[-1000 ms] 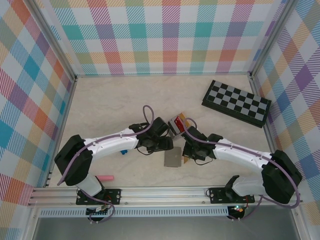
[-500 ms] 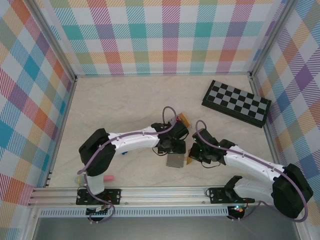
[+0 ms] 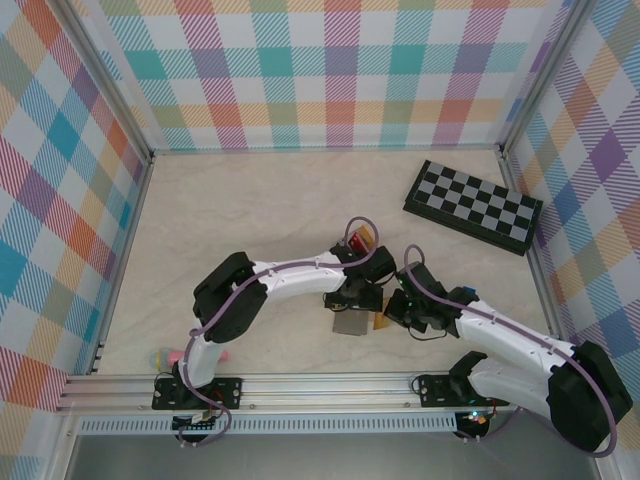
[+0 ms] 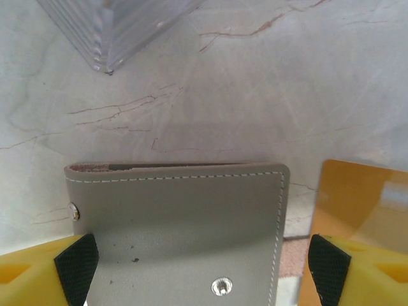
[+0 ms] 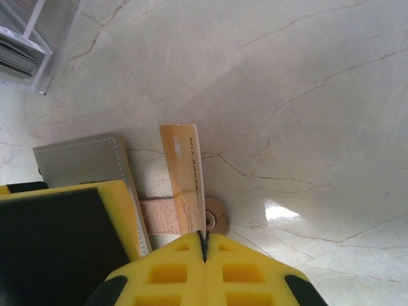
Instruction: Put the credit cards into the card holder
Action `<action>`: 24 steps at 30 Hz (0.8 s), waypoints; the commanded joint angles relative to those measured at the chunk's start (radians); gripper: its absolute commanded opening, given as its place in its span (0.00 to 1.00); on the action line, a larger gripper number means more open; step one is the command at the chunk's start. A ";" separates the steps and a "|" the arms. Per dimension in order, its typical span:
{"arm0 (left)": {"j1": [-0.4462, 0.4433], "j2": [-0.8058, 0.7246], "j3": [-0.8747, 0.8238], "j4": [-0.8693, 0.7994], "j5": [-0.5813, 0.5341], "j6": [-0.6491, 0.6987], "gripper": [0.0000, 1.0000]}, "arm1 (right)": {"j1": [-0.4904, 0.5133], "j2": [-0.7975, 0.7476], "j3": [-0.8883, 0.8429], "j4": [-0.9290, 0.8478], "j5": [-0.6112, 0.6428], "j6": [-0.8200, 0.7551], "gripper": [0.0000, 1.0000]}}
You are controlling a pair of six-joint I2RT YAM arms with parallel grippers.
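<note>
The grey card holder (image 3: 350, 322) lies folded flat on the table, its centre stud (image 4: 221, 286) facing up. My left gripper (image 4: 203, 268) hangs just above the card holder (image 4: 178, 229), open, with one black pad (image 4: 76, 264) over the left edge and the other beyond the right edge. My right gripper (image 5: 204, 241) is shut on a yellow-tan credit card (image 5: 185, 182), held on edge beside the holder's right side (image 5: 83, 159). That card (image 3: 381, 322) touches or nearly touches the table by the holder's strap and snap (image 5: 215, 217). More credit cards stand in a clear tray (image 3: 358, 240).
The clear tray's corner (image 4: 121, 25) stands just beyond the card holder. A black-and-grey chequered board (image 3: 473, 205) lies at the back right. Plaid walls close in the table on three sides. Both arms crowd the near middle of the table.
My left arm has swung right and come over the card holder, its jaws opening wider. My right gripper has shifted slightly right and nearer, still holding the yellow-tan card.
</note>
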 commanded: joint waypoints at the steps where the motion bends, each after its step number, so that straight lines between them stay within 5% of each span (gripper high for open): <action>1: -0.017 0.036 0.040 -0.055 -0.018 0.015 0.89 | -0.008 -0.003 -0.030 -0.025 0.002 0.029 0.00; 14: -0.020 0.077 0.065 -0.124 -0.077 -0.009 0.88 | -0.017 0.011 -0.044 -0.057 0.042 0.044 0.00; 24: -0.019 0.081 0.075 -0.126 -0.064 0.000 0.65 | -0.019 0.030 -0.055 -0.054 0.052 0.048 0.00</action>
